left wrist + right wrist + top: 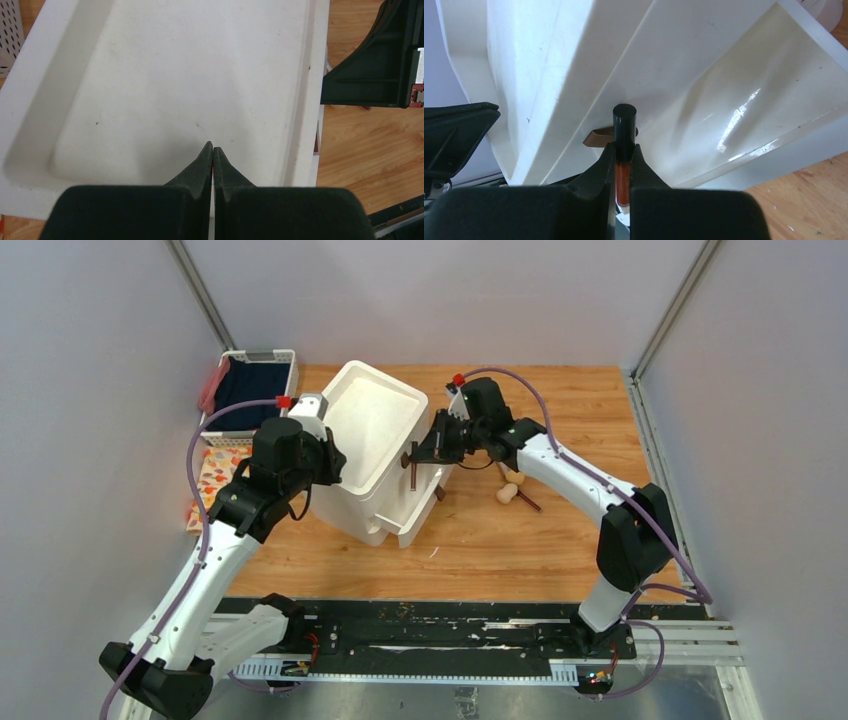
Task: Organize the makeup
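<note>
At far left, a white basket (283, 359) lined with dark blue cloth is seen against the wall of the wooden table (580, 540), with a patterned orange-and-white mat (213, 477) lying just in front of it. The left gripper (213, 152) is held over the recessed top of the big white box (375, 415), its two black fingers pressed together tip to tip; nothing can be made out between them. The box is set in the middle of the table, between the two arms, and one drawer (724, 100) is seen pulled out on the side facing the right arm. A brown knob (599, 137) is glimpsed just behind the right arm's fingers in the right wrist view.

The right gripper (623, 152) is clamped on the short reddish-brown stick (624, 120), whose black cap projects beyond the fingertips toward the box. From above, the stick is shown hanging at the box's right edge, close to the open drawer and off the table.

Further right, the small beige sponge (509, 492) is left on the bare wood near the right arm, with a slim dark stick (528, 503) lying just beside it. Another brown piece is seen at the drawer side of the box.
</note>
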You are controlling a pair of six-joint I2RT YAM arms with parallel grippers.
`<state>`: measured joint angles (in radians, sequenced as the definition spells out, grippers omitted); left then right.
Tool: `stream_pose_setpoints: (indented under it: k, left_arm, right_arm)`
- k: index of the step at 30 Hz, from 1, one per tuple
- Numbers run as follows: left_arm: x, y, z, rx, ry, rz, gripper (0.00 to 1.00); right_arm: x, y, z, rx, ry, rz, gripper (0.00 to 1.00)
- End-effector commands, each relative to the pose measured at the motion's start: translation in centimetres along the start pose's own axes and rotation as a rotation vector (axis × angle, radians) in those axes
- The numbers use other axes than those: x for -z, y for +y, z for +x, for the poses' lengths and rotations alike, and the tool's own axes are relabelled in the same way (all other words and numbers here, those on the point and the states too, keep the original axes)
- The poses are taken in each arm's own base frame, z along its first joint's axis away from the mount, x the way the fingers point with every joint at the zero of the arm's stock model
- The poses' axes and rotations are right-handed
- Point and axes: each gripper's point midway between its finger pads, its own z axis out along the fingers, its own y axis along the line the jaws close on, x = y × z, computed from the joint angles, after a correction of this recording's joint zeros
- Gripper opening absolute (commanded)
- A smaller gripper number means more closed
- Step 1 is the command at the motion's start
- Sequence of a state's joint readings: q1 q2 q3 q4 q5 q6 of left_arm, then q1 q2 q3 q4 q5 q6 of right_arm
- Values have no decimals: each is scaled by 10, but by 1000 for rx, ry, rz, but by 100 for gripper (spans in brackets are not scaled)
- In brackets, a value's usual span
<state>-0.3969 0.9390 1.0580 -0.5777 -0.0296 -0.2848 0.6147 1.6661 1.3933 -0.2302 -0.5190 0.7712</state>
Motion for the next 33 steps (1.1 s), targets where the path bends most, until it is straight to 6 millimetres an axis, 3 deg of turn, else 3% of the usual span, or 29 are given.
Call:
stream_pose_setpoints:
  k: [1, 10, 13, 16, 19, 26, 29, 33]
  left_arm:
    - [3, 1, 4, -18, 2, -4, 0]
    - [3, 1, 3, -17, -1, -5, 0]
    - [2, 0, 2, -14, 2, 2, 0]
    - [2, 0, 1, -13, -1, 1, 0]
    - [2, -1, 0, -13, -3, 2, 0]
    - [2, 0, 1, -13, -1, 0, 0]
    - [3, 1, 1, -16, -3, -3, 0]
    - [2, 1, 2, -15, 1, -4, 0]
  right_arm:
    - [-5, 16, -1, -7, 10, -38, 0]
    - [-4, -19, 25, 27, 42, 118, 0]
    - [-2, -23, 29, 45, 58, 145, 11]
    - [3, -23, 28, 70, 48, 160, 32]
    - [8, -24, 24, 99, 39, 181, 41]
    - [25, -28, 9, 166, -21, 268, 38]
    - [47, -41, -9, 232, -106, 398, 38]
    - [78, -71, -33, 306, -171, 642, 38]
